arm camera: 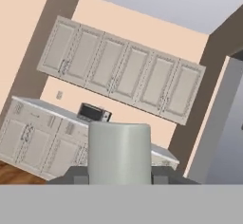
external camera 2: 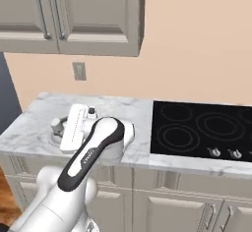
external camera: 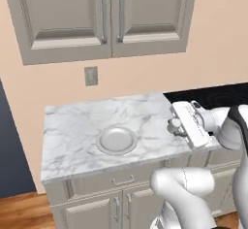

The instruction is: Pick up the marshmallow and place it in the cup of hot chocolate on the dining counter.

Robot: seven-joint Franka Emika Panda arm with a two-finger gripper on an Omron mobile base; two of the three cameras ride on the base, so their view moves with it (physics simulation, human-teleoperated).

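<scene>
Pincer (external camera: 172,124) (external camera 2: 56,125): turned on its side over the right front part of the counter, tips pointing left; closed around the marshmallow.
Marshmallow (arm camera: 118,152): a pale, stubby cylinder clamped between the two dark fingertips (arm camera: 76,175), standing up above them in the hand view.
Plate (external camera: 116,139): round, grey-white, lying flat to the left of the pincer and lower than it, apart from the tips.
Counter (external camera: 72,126) (external camera 2: 29,128): white-and-grey veined marble, directly beneath the pincer and stretching away to its left; pale drawers and doors below.
Cooktop (external camera 2: 202,128) (external camera: 218,94): black glass with ring marks, set flush on the side behind the pincer's wrist; small knobs (external camera 2: 214,152) along its front edge.
Outlet (external camera: 90,75) (external camera 2: 78,71): grey plate on the peach wall, beyond the pincer and higher up.
Wall cabinets (external camera: 106,14) (external camera 2: 69,14): grey panelled doors with bar handles, above the outlet.
Far wall: in the hand view, seen tilted past the marshmallow, a long row of pale upper doors (arm camera: 118,71), a second worktop with a dark box-shaped appliance (arm camera: 94,112), and a tall grey unit (arm camera: 223,123) off to one side.
</scene>
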